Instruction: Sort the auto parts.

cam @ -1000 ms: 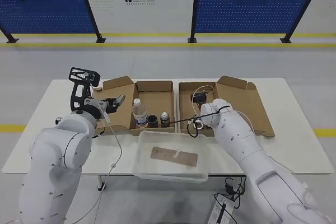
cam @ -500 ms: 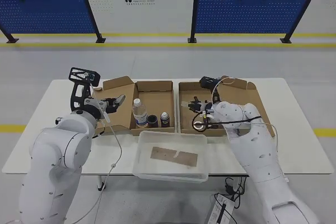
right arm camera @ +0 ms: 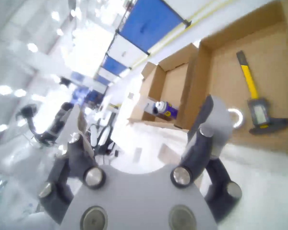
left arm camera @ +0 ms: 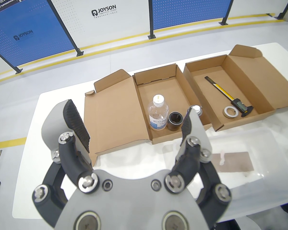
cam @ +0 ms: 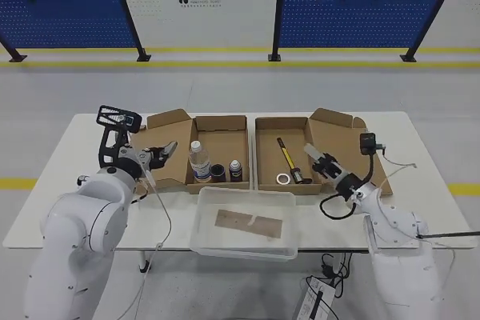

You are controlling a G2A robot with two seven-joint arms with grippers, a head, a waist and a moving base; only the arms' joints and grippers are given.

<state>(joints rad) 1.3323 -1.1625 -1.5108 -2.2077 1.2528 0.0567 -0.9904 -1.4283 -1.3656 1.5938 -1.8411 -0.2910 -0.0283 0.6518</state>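
Note:
The right cardboard box holds a yellow-and-black caliper and a white ring; both also lie in the right wrist view, caliper and ring. My right gripper hangs over that box's right side, open and empty. The left box holds a water bottle, a black cylinder and a small bottle. My left gripper stands open and empty above the left box's flap, short of the bottle and cylinder.
A clear plastic bin sits at the table's front edge, before both boxes, with a flat brown piece inside. Open box flaps spread to either side. Bare table lies at the far left and right ends.
The right arm has swung back from over the right box toward the right, uncovering the caliper and ring lying inside. The left arm has barely shifted.

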